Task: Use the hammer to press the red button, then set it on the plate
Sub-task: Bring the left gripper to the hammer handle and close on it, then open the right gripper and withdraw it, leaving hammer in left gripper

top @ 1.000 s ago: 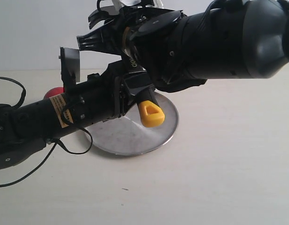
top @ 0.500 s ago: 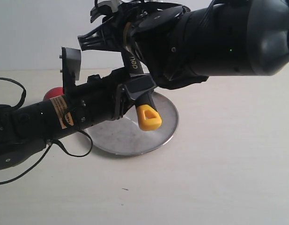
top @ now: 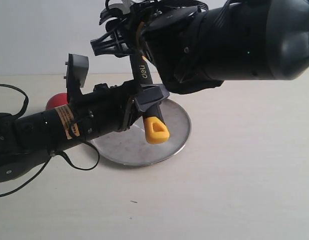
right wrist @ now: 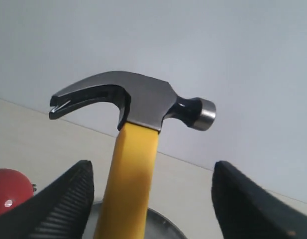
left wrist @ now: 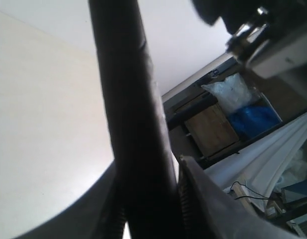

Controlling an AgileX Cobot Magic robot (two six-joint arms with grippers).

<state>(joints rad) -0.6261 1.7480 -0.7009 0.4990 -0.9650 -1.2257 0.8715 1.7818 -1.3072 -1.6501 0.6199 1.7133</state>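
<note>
My left gripper [top: 146,99] is pinched on the hammer [top: 155,128] low on its handle, just above the yellow loop. It holds the hammer near upright over the plate [top: 177,131] at the frame's centre. My right gripper [right wrist: 151,174] stands spread, its fingers either side of the handle below the head, not touching it. The red button [top: 54,100] peeks out behind my left arm, at the left of the frame. I judge the press not yet done. Next I must draw the right gripper clear, then tip the head leftward and down onto the dome.
</note>
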